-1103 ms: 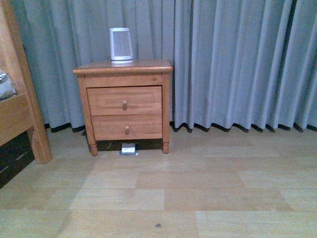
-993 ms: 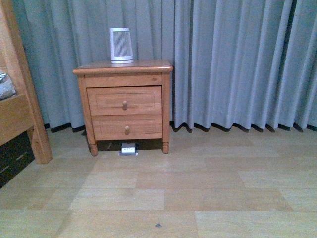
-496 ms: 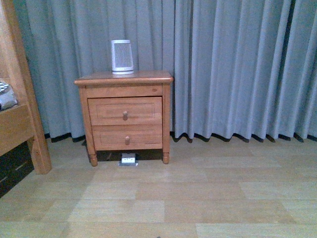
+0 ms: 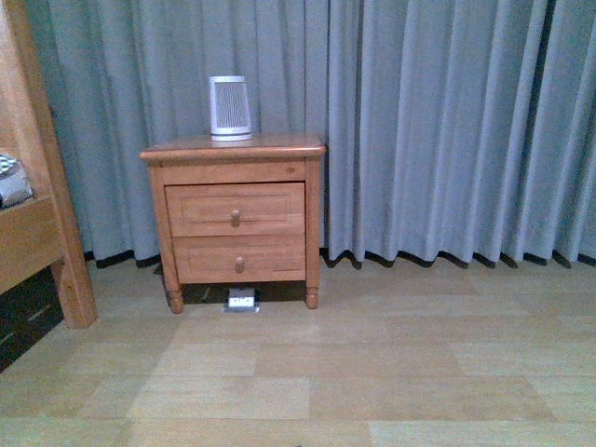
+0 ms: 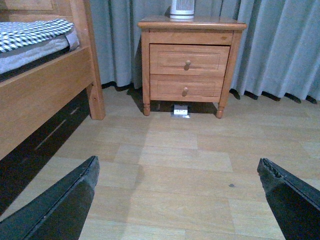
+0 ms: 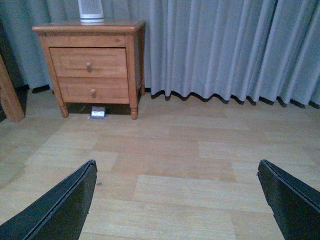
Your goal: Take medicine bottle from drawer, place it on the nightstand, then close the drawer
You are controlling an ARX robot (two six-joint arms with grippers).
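Nightstand (image 4: 279,146) stands far back on the left against grey curtains (image 4: 447,130), just right of a wooden bed frame (image 4: 42,233). Both of its drawers sit flush and fully shut: the upper drawer (image 4: 200,209) with its round knob (image 4: 236,217), and the lower drawer (image 4: 275,258) beneath it. With the upper one shut its inside is hidden, so the medicine bottle cannot be seen. A white ribbed device (image 4: 230,108) stands upright on the top, toward the back. A small white item (image 4: 241,300) lies on the floor (image 4: 372,372) under the cabinet. Nearer, well apart from the nightstand, the left gripper (image 5: 177,162) and the right gripper (image 6: 177,162) each hang above the floor, fingers spread wide and gripping nothing.
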